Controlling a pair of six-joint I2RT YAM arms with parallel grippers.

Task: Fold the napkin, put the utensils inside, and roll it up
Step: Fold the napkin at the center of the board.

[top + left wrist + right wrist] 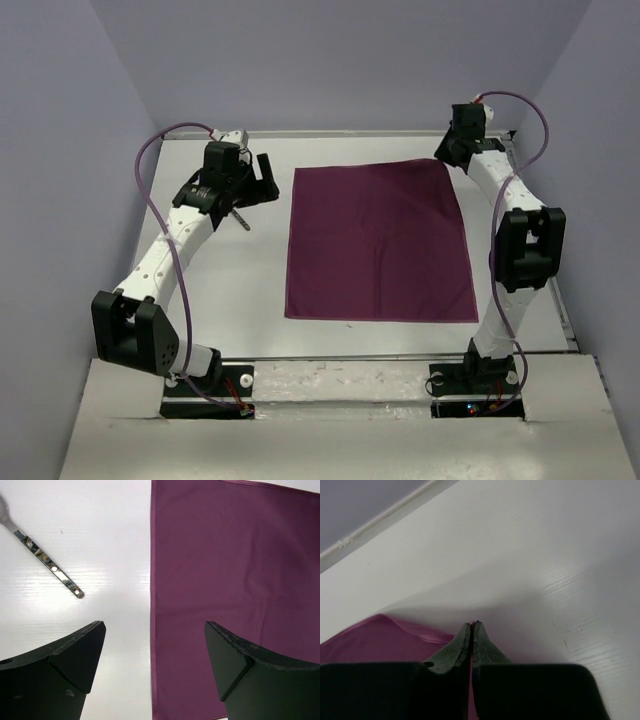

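The napkin (378,240) is laid flat and unfolded in the middle of the table (245,305), between the two arms. The left arm (165,255) is stretched forward from its base at the near left, with its elbow set out to the left and its wrist turned toward the napkin's far left corner. The left jaws are held wide apart over the table with nothing between them. In the left wrist view one finger (55,675) is seen over bare table and the other over cloth, so the napkin's left edge is straddled. A utensil (238,219) is seen lying on the bare table just left of the napkin, close by the left wrist and apart from the cloth. Its grey metal handle and part of its head are shown by the left wrist camera, set at a slant.

The right arm (528,245) is reached far forward along the napkin's right side, with its elbow bowed outward to the right and its wrist brought in over the far right corner. The right jaws are pressed shut, and a thin strip of purple cloth is seen pinched between them. Beside them the cloth is drawn up off the table into a small ridge.
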